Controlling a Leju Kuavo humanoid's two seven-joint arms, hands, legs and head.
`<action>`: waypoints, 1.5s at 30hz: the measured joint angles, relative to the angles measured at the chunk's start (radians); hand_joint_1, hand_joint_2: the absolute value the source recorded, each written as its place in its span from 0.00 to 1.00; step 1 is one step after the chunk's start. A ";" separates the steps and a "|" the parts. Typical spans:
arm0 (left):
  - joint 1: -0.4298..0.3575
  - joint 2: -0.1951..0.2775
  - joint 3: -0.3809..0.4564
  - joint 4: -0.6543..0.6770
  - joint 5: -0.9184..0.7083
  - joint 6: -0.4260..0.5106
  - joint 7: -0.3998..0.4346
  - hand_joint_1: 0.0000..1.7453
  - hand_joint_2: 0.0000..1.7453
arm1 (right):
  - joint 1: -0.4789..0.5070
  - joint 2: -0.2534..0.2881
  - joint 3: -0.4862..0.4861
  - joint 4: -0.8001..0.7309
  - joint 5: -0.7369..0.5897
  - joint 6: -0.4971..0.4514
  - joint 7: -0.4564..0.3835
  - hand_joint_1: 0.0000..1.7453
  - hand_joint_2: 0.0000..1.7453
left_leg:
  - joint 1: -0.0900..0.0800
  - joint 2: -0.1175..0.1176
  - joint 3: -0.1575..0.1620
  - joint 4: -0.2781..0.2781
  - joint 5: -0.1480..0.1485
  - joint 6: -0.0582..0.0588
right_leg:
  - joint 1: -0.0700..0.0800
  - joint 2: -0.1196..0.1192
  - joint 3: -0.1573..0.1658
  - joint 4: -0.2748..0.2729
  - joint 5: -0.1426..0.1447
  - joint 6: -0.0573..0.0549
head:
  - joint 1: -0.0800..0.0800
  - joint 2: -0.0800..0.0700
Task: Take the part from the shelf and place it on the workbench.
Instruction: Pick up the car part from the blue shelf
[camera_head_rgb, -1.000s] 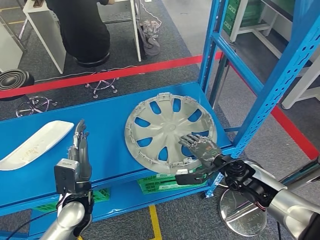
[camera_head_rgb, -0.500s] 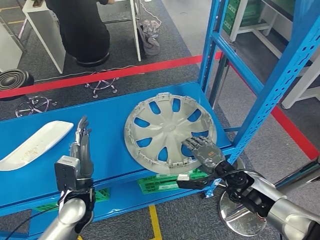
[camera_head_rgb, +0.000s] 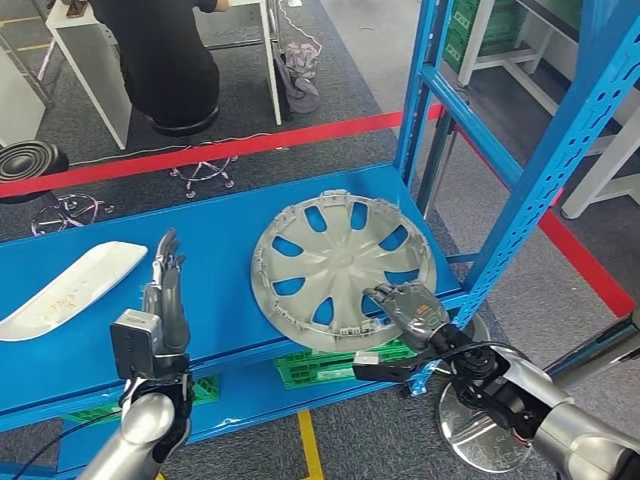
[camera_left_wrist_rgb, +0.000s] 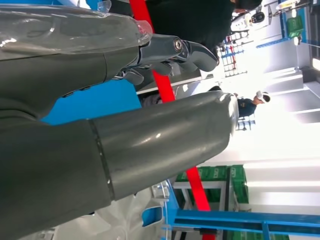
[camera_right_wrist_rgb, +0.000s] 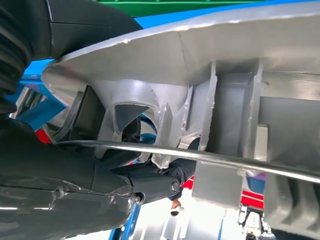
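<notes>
A blue metal shelf (camera_head_rgb: 219, 250) spans the head view, its uprights rising at two o'clock. On its deck, toward three o'clock of centre, lies the part, a silver wheel cover (camera_head_rgb: 343, 265), face down with its spokes showing blue through the openings; its near edge overhangs the shelf's front lip. At nine o'clock on the same deck rests a long white panel (camera_head_rgb: 68, 288), well apart from the wheel cover. A person in dark clothes (camera_head_rgb: 162, 60) sits at eleven o'clock beyond a red floor stripe (camera_head_rgb: 226, 148).

The right hand (camera_head_rgb: 404, 308) is at the wheel cover's five o'clock rim, fingers laid on top; the right wrist view shows the ribbed back side of the rim with dark fingers (camera_right_wrist_rgb: 158, 182) beneath it, so the hand pinches the rim. The left hand (camera_head_rgb: 167, 295) stands upright above the shelf at eight o'clock, fingers extended and slightly apart, holding nothing.
</notes>
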 joint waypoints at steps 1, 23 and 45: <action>0.000 -0.001 0.000 0.002 0.000 0.000 -0.001 0.00 0.00 | 0.002 0.001 -0.004 -0.008 -0.001 0.006 -0.001 1.00 1.00 | 0.000 0.000 0.000 0.000 0.000 0.000 | 0.000 0.000 0.000 0.000 0.000 0.000 | 0.000 0.000; 0.000 -0.017 0.000 0.024 0.005 -0.008 -0.020 0.00 0.00 | 0.054 0.003 -0.063 -0.285 -0.168 0.035 0.023 1.00 1.00 | 0.000 -0.001 -0.007 0.001 0.000 0.001 | 0.000 -0.001 -0.006 0.000 0.000 0.000 | 0.001 0.000; 0.003 -0.033 -0.001 0.043 0.005 0.025 -0.004 0.00 0.00 | 0.164 -0.002 -0.274 -0.762 -0.218 -0.299 0.024 1.00 1.00 | 0.000 -0.001 -0.011 0.001 0.000 0.000 | 0.000 -0.001 -0.011 0.000 0.000 0.000 | 0.001 0.000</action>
